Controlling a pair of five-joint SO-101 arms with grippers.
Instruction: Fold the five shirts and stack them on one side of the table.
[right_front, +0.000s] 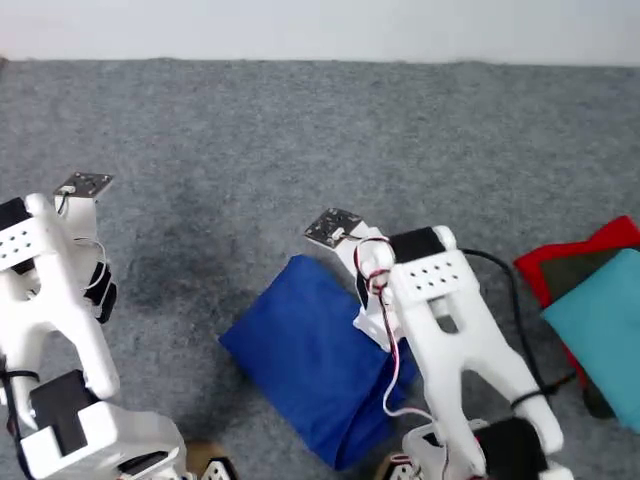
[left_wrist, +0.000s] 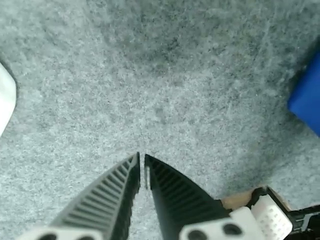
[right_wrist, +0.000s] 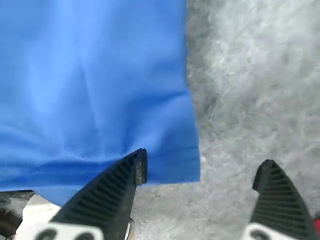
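Folded blue fabric shirt: lying front-centre on grey felt table. Right gripper: being held spread, straddling the shirt's corner. Left gripper: being held pressed together, empty. Risk: fold being pulled open if only one layer is pinched.

The table is covered with grey felt. A white wall is seen along the far edge. A small tan patch is seen at the near edge.
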